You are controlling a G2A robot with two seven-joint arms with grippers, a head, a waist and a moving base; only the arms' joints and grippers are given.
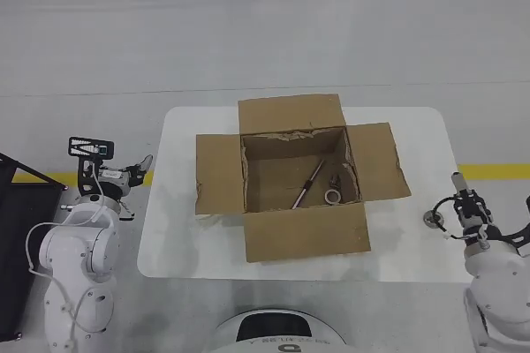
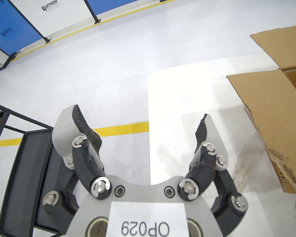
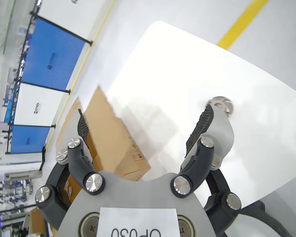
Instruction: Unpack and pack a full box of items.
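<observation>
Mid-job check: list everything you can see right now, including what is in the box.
table: 1, white, under the box.
cardboard box: 1, brown, middle of the table, all four flaps open.
slim tool: 1, silvery with a dark part, lying slantwise on the box floor.
tape roll: 1, whitish, on the box floor beside the tool, toward the right wall.
round metal part: 1, silver, on the table near its right edge.
rack: 1, black, on the floor left of the table.
floor line: 1, yellow, running past the table.
left claw: 1, open and empty, off the table's left edge.
right claw: 1, open and empty, at the table's right edge near the metal part.
</observation>
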